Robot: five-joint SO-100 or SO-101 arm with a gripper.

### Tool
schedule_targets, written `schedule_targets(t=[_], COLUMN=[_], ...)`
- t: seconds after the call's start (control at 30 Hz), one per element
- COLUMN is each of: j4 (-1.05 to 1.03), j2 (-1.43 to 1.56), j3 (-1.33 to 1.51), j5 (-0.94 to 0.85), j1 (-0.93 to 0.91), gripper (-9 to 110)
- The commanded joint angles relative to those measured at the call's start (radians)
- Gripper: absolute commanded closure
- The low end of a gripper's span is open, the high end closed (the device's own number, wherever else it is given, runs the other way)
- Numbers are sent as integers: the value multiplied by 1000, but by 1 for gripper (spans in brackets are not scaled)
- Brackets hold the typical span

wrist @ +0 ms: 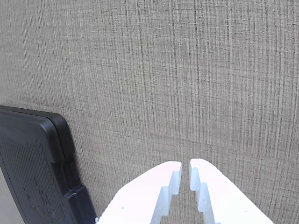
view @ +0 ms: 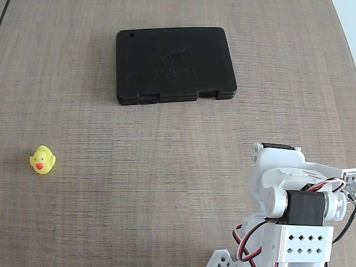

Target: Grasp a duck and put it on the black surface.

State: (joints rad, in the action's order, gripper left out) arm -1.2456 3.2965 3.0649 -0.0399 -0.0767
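A tiny yellow duck (view: 42,160) with a red-orange beak stands on the wood-grain table at the far left of the fixed view. The black surface (view: 174,65), a flat matte black case with two latches on its near edge, lies at the top centre; its corner shows at the lower left of the wrist view (wrist: 32,163). The white arm (view: 295,206) is folded at the lower right of the fixed view, far from the duck. In the wrist view my gripper (wrist: 185,164) is shut and empty above bare table, to the right of the case. The duck is out of the wrist view.
The table (view: 167,183) has a beige wood-grain top. Its right edge shows at the top right corner of the fixed view (view: 346,22). The arm's base and red and black cables (view: 245,245) fill the lower right corner.
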Motion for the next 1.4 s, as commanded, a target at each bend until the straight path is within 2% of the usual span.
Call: schedule_targets(t=[0.0, 0.73, 0.87, 1.13, 1.27, 1.37], j4=[15, 18, 18, 150, 178, 173], j2=[67, 34, -137, -630, -900, -1092], j3=[-3, -31, -170, -517, -723, -865], j5=[-11, -14, -14, -9, 2, 2], j1=[60, 64, 69, 86, 186, 302], gripper=[101, 99, 94, 70, 62, 62])
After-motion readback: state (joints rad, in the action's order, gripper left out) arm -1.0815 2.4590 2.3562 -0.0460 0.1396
